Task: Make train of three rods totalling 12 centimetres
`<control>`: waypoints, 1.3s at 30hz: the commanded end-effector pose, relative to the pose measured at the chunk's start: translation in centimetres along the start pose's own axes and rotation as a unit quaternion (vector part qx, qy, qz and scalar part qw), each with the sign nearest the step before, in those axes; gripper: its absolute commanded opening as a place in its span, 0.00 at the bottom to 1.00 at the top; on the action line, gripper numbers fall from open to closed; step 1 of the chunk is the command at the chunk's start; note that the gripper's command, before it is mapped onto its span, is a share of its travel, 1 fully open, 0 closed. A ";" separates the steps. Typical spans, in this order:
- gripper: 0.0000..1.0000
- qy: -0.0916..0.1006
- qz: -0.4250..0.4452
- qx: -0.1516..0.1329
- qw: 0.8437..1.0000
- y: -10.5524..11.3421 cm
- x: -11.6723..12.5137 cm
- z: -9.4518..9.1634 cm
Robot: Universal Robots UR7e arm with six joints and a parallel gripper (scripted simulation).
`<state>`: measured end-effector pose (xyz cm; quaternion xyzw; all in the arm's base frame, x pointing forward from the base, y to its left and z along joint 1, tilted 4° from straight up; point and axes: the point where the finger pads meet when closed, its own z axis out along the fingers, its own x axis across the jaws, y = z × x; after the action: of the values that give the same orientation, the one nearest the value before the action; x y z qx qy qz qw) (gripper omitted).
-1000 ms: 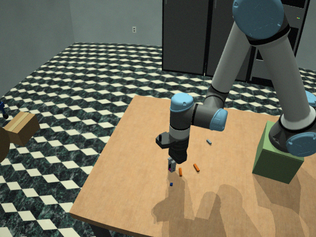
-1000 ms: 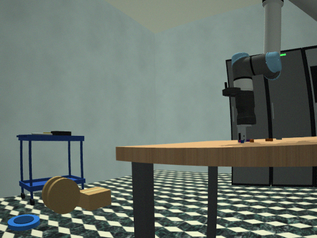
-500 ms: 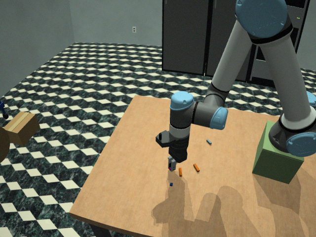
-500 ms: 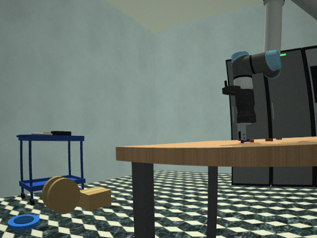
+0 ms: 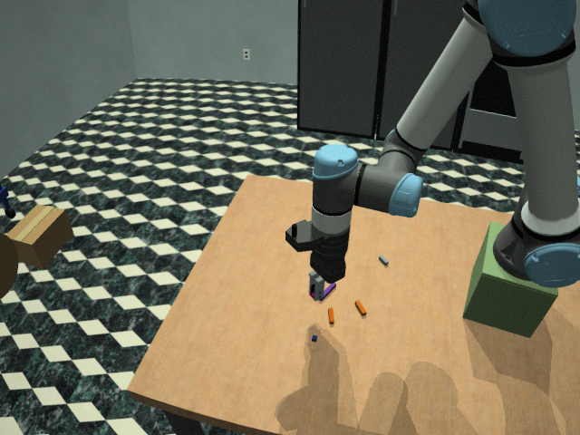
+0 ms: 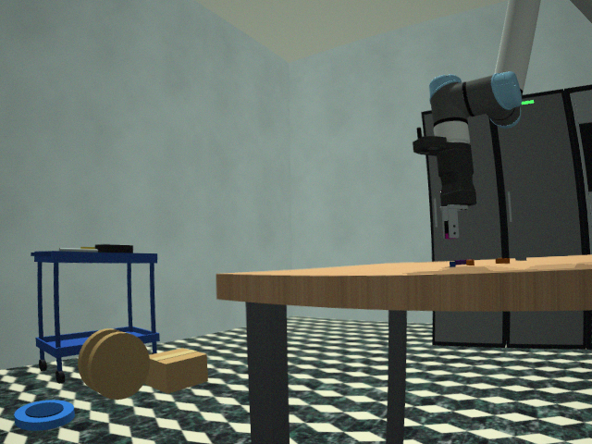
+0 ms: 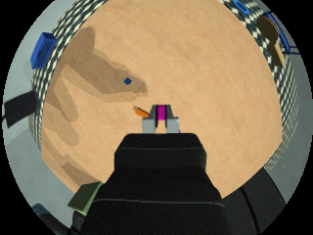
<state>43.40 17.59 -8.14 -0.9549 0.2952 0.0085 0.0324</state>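
Observation:
My gripper (image 5: 317,286) is shut on a short magenta rod (image 5: 313,294) and holds it well above the table; the exterior view shows the gripper (image 6: 451,228) clear of the table top. In the wrist view the magenta rod (image 7: 160,114) sits upright between the fingers. A purple rod (image 5: 330,290) lies flat on the table just behind the gripper. Two orange rods (image 5: 331,314) (image 5: 360,306) lie near it, apart from each other and at different angles. A small blue rod (image 5: 314,338) lies nearer the front. A grey rod (image 5: 383,259) lies further back right.
The arm's base stands on a green block (image 5: 507,285) at the table's right edge. The arm's shadows fall over the front right of the table. A cart (image 6: 95,296), a box and discs stand on the floor, away from the table.

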 end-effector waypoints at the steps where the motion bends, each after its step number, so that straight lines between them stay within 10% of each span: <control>1: 0.24 0.001 0.000 0.001 1.000 0.0 0.0 -1.9; 39: 0.24 0.001 -0.043 0.000 0.999 0.9 1.0 -4.6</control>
<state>43.50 16.63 -3.66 -0.9610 0.2745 0.0075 0.0326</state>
